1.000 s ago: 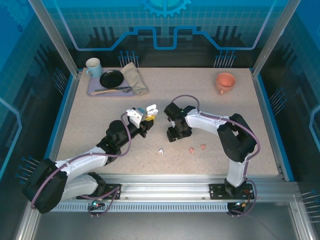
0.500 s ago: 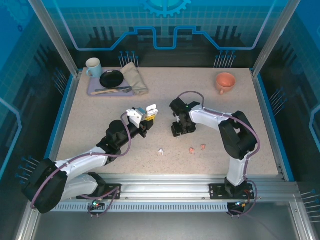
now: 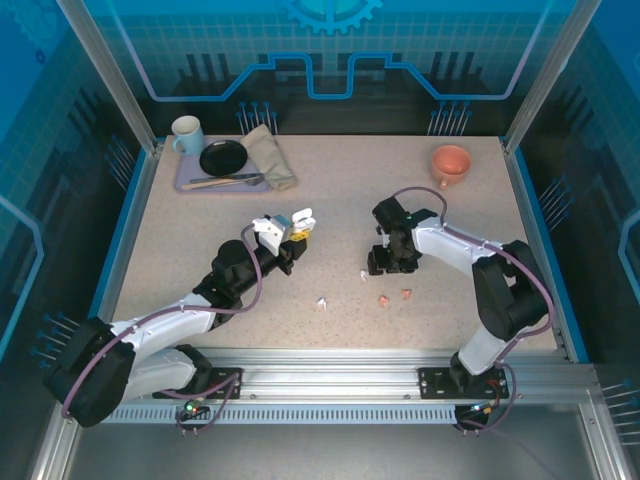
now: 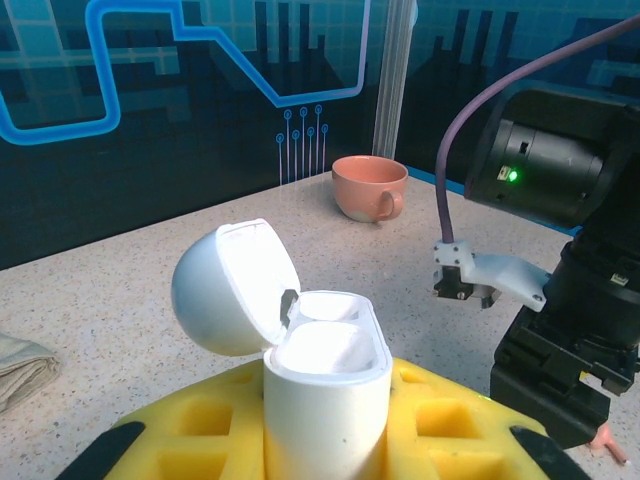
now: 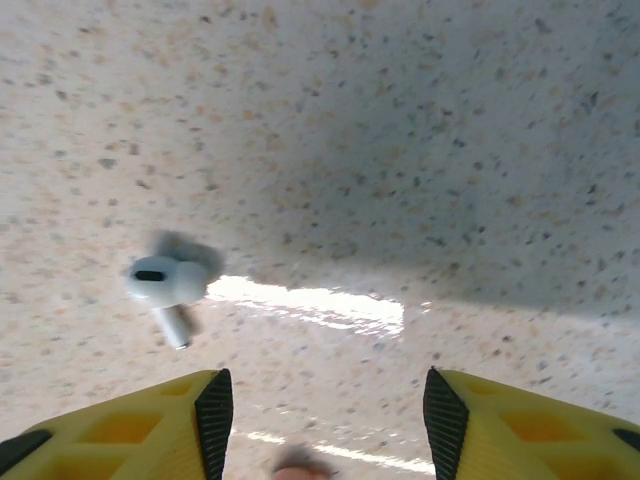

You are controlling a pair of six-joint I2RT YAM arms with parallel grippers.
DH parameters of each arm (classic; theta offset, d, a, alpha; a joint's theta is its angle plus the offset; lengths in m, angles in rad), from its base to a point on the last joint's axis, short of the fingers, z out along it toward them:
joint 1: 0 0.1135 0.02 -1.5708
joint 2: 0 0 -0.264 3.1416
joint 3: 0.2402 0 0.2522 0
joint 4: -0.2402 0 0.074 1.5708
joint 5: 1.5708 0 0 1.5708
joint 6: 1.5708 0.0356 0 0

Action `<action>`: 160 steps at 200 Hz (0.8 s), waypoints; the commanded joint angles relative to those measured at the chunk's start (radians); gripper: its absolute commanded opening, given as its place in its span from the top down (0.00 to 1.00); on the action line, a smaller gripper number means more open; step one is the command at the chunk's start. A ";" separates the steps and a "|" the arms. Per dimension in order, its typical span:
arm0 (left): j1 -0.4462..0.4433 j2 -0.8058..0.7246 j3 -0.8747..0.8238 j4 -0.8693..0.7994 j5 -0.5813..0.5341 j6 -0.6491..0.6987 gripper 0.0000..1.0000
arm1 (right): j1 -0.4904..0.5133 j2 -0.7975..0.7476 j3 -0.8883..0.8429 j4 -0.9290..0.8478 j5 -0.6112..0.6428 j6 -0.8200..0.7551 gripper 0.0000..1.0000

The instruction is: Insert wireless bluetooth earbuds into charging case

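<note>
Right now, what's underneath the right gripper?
Open over the speckled table, the right gripper has a white earbud lying below it, toward one finger. A pinkish blur at the frame's edge is too unclear to name. Anything beneath the yellow pads is covered.

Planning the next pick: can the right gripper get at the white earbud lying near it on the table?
Probably yes: the right gripper is open over the table, and the white earbud lies just to one side of its fingers with nothing between them.

Black-white arms (image 3: 170, 320), purple cables (image 4: 447, 180), seemingly foam pads (image 5: 120, 415)
</note>
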 commanded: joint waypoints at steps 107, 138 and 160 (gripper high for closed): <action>0.016 -0.010 0.014 0.060 0.001 -0.014 1.00 | 0.153 0.258 0.268 -0.164 0.100 0.314 0.30; 0.020 -0.004 0.005 0.071 0.004 -0.018 1.00 | 0.163 0.296 0.276 -0.162 0.109 0.327 0.36; 0.023 -0.006 -0.001 0.078 0.004 -0.020 1.00 | 0.165 0.308 0.279 -0.158 0.112 0.330 0.39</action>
